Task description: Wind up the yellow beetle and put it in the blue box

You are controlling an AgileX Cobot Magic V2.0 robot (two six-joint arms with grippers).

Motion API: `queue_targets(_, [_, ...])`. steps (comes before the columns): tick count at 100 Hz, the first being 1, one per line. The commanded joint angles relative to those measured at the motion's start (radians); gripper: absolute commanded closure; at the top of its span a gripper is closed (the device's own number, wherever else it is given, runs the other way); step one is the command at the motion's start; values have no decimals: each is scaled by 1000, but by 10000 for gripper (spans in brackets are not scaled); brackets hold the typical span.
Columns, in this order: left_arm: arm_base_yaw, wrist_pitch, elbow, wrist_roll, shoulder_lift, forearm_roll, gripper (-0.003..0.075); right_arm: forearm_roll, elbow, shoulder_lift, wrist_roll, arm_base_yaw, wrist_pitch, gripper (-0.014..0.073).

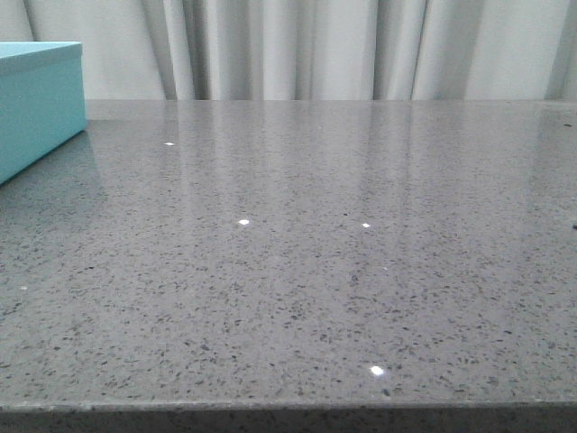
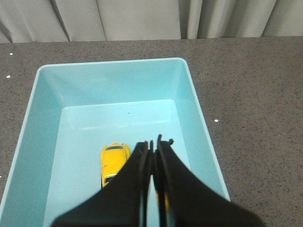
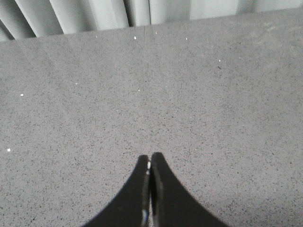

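Note:
The yellow beetle (image 2: 114, 161) lies on the floor of the blue box (image 2: 47, 142), partly hidden behind my left fingers. My left gripper (image 2: 155, 143) hovers above the box's inside, shut and empty, apart from the car. The blue box also shows at the far left edge of the front view (image 1: 36, 99); the car is hidden there. My right gripper (image 3: 150, 158) is shut and empty above bare grey table. Neither gripper shows in the front view.
The grey speckled stone table (image 1: 297, 253) stretches from the front edge to grey-white curtains (image 1: 315, 45) behind it. The box stands at the table's far left.

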Motion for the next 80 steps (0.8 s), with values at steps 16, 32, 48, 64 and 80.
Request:
queue_targets(16, [-4,-146,200,10,-210,-61,739,-26,174,-132,-9,-1,-210,708])
queue_targets(32, [-69,-209,350,50,-337,-61,739,-27,302,-214,-9,-1,-319,708])
queue_targets(48, [-121,-280,465,65,-445,-54,739,-28,412,-257,-9,-1,-377,708])
queue_targets(64, [-129,-324,556,65,-519,-56,739,-28,519,-297,-9,-1,-493,708])
queue_targets(80, [-132,-381,659,65,-584,-67,739,-27,604,-328,-9,-1,-574,708])
